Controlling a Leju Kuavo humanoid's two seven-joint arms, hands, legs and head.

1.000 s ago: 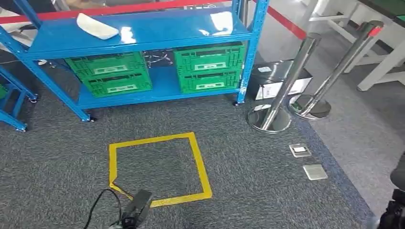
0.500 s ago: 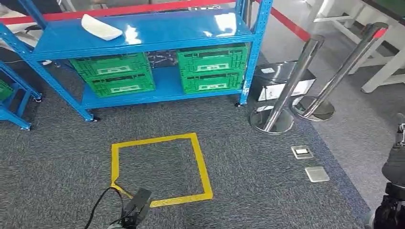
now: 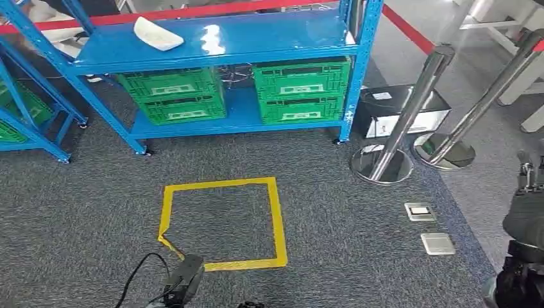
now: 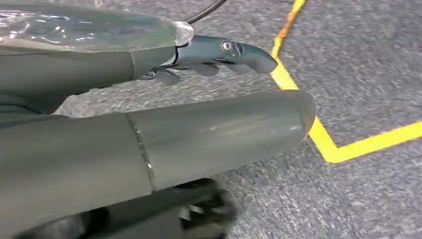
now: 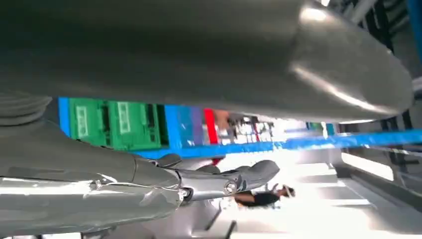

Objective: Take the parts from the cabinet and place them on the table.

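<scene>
Left hand [image 4: 149, 124], nearest: hangs low over grey carpet [image 3: 359, 256] beside a corner of the yellow tape square [image 3: 221, 221]; thumb and darker fingers [image 4: 234, 52] lie straight and apart, nothing between them. Right hand [image 5: 199, 169]: hangs at the robot's right side, fingers extended and apart, holding nothing. Floor items, right of the square: two small metal floor plates [image 3: 430, 228], then two chrome barrier posts [image 3: 410, 122] on round bases, with a black box [image 3: 401, 109] behind them. Blue shelf rack [image 3: 218, 45], beyond the square: lower shelf carries two stacks of green crates [image 3: 176, 96], one toward the left end and one toward the right end. White part [image 3: 157, 33]: lies alone on the upper shelf, near its left rear corner, touching nothing else. Handling, judged: a shallow, elongated moulded shell, probably light and stiff, smooth enough to slip; thin rims may flex or crack under a hard squeeze. Best hold, judged: across the narrow width at mid-length, thumb on one long edge and fingers on the other, lifting level. Whether the crates hold further parts cannot be told.
</scene>
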